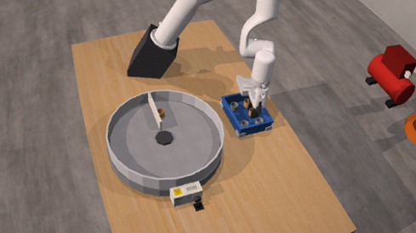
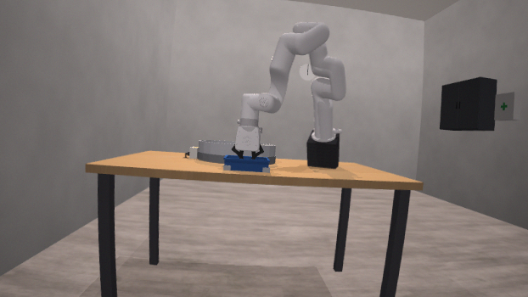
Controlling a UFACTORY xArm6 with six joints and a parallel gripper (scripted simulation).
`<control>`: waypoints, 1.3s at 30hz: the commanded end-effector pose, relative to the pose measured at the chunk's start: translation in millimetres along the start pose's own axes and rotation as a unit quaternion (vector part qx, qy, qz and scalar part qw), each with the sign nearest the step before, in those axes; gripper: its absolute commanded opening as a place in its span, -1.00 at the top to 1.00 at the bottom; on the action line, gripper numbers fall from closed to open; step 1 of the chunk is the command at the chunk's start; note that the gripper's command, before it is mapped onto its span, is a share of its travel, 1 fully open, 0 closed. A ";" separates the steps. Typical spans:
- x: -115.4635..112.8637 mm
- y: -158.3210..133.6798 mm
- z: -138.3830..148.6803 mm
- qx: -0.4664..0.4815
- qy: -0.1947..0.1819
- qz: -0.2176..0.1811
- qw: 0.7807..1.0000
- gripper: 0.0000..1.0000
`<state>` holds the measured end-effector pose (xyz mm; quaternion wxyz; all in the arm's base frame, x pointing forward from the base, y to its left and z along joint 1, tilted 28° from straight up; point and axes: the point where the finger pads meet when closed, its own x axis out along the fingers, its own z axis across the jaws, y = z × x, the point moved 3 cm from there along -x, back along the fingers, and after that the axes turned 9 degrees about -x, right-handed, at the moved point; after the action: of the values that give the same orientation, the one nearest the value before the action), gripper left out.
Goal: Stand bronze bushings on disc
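Note:
The blue crate [image 1: 247, 114] sits on the table to the right of the turntable; it also shows in the exterior view [image 2: 246, 163]. It holds two bronze bushings [image 1: 247, 102] and three steel bushings [image 1: 234, 106], all upright. My gripper [image 1: 255, 110] is lowered into the crate, its fingers partly open on either side of one bronze bushing, not clamped on it. In the exterior view the fingertips [image 2: 247, 155] dip behind the crate wall. One bronze bushing [image 1: 160, 112] stands upright on the grey disc [image 1: 177, 142], apart from the dark hub [image 1: 163, 138].
A white upright vane [image 1: 154, 110] stands on the disc beside the placed bushing. A raised grey rim [image 1: 115, 153] rings the turntable. A control box [image 1: 186, 192] sits at its front. The arm's black base [image 1: 152, 53] is at the back of the table.

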<state>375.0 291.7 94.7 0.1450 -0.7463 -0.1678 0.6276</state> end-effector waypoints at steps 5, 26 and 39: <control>-0.4 -0.6 -0.9 0.000 0.001 -0.001 1.000 0.18; -0.4 -0.6 -0.9 0.000 0.001 -0.001 1.000 1.00; -0.4 -0.6 -0.9 0.000 0.001 -0.001 1.000 1.00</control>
<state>375.1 291.9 94.6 0.1452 -0.7464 -0.1680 0.6274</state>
